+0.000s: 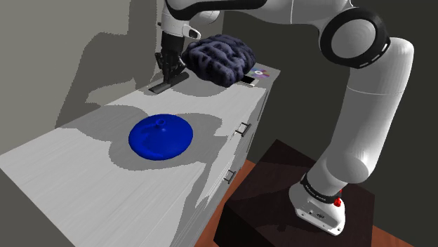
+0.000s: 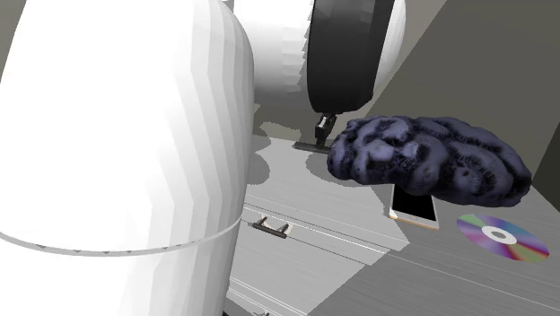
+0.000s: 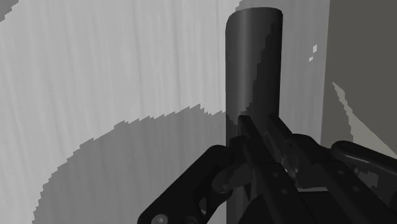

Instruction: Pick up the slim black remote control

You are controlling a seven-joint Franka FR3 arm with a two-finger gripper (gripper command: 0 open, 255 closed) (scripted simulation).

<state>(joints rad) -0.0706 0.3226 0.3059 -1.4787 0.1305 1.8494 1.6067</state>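
Grasp step: gripper (image 3: 254,137) fingers look clamped on the slim dark remote (image 3: 254,57), which sticks out fwd from btw them, flat on dresser top (image 3: 95,76). Next, I reckon: straight lift, no tilt.

The slim dark remote control (image 3: 253,63) lies flat on the pale, streaked desk (image 3: 114,76), close beside one edge. The black pincer (image 3: 254,149) clasps its middle, one finger against each long side. A curved shadow falls across the desk.

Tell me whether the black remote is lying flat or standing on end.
Lying flat: the remote rests lengthwise on the white cabinet top, under the hand.
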